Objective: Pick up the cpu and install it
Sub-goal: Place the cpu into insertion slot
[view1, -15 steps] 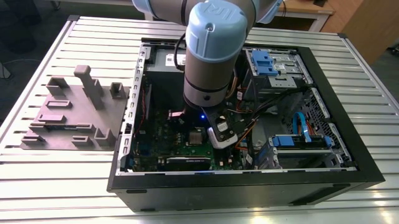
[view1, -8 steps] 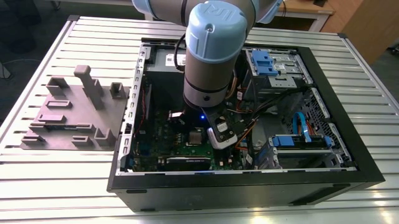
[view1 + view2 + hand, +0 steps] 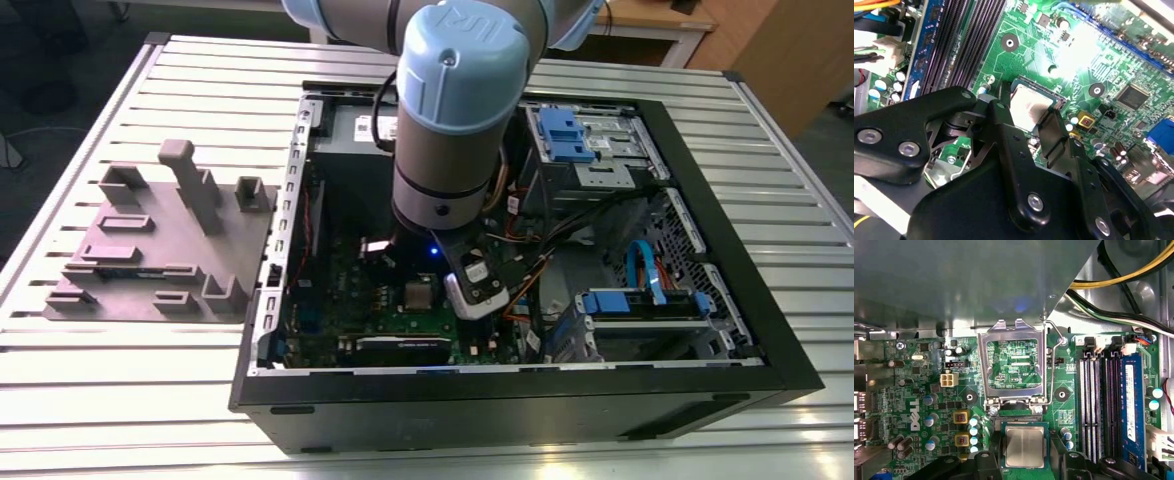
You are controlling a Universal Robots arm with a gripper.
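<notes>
The cpu (image 3: 1024, 447) is a small flat square w/ a matte silvery-grey lid and a thin blue-green rim. It lies level, just beside the hinge edge of the open socket frame (image 3: 985, 365) on the green motherboard (image 3: 919, 405). I can't tell if it's fully seated or a hair above the board.

The gripper (image 3: 1024, 456) has its jaws narrow. The black fingers (image 3: 1004, 135) sit against two opposite cpu edges, so it looks gripped.

In the first wrist view I get the frame flipped up, w/ bare green board showing through its window. The wire lever (image 3: 1052, 365) runs alongside, and the RAM slots (image 3: 1099, 405) and a blue RAM stick (image 3: 1131, 405) lie nearby.

The second wrist view gives me the cpu (image 3: 1030, 107) at a slant, w/ glare on its lid and the finger linkage close up.

The exterior view adds the arm (image 3: 454, 120) reaching down into the open PC case (image 3: 534, 400). A grey fixture block (image 3: 160, 240) sits on the slatted table (image 3: 134, 400), to the exterior view's left of the case.
</notes>
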